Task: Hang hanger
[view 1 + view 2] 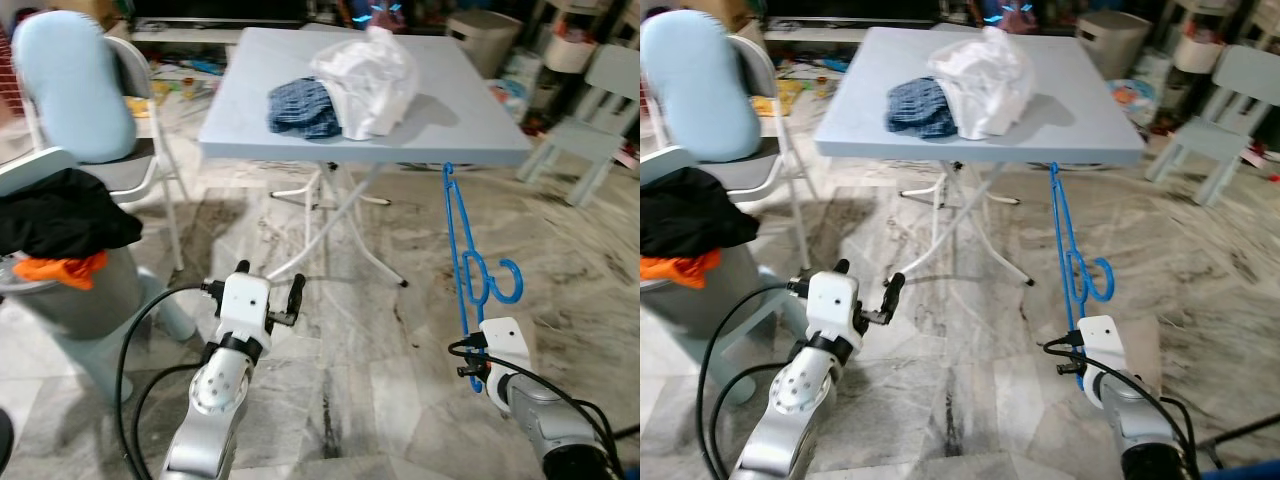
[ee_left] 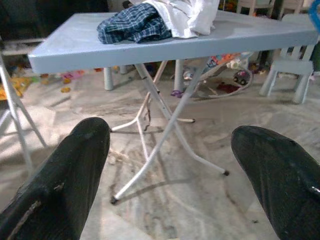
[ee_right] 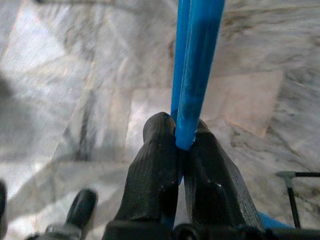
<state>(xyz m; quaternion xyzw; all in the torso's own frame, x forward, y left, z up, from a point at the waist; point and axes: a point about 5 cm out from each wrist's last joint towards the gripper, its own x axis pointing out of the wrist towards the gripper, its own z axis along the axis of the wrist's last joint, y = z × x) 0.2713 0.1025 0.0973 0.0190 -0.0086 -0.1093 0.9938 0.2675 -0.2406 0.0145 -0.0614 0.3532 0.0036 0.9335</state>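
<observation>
While the right gripper (image 3: 181, 142) pinches the lower end of the blue hanger (image 1: 463, 252) between its fingers (image 3: 155, 165), the hanger stands nearly upright above the marble floor (image 1: 380, 360), and its top reaches up just beside the near edge of the tabletop (image 1: 360, 150), toward that edge's right end. A small hook curls off the hanger's right side partway up. Short of the tabletop and toward its left end, the left gripper (image 1: 270, 292) hovers over the floor with its fingers (image 2: 65, 175) spread wide and nothing between them. Left of the tabletop and nearer the robot, black and orange cloth (image 1: 60, 225) lies heaped on a grey bin (image 1: 90, 290). On the tabletop, a blue checked garment (image 1: 303, 107) lies touching a crumpled white garment (image 1: 368, 80). Beyond the tabletop's right side stands a small pale chair (image 1: 590, 130).
</observation>
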